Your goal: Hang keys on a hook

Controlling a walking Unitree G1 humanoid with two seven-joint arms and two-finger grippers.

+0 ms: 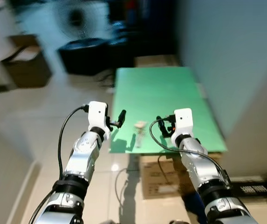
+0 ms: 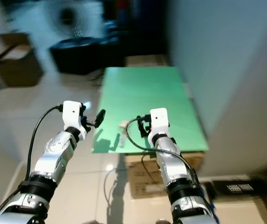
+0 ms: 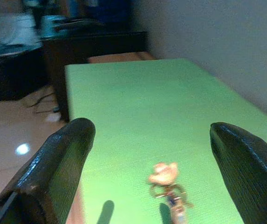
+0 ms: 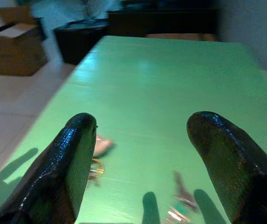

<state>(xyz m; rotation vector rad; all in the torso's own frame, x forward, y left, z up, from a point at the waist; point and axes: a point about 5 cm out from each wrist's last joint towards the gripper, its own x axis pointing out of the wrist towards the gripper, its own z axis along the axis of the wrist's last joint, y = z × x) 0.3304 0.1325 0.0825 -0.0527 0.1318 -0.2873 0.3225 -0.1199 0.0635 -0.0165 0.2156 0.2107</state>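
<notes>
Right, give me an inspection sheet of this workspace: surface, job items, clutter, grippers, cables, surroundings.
Surface: green tabletop, set on cardboard boxes.
Job's things: keys with a tan fob lie near the table's front edge; hook: nothing seen.
Clutter: a second small metal bunch lies on the table near the right gripper.
Grippers: left gripper open, above the table's front left edge; right gripper open, above the front edge, right of the keys.
Cables: black cable loops along each forearm.
Surroundings: grey wall on the right, tiled floor, dark furniture and a fan behind, blurred.
</notes>
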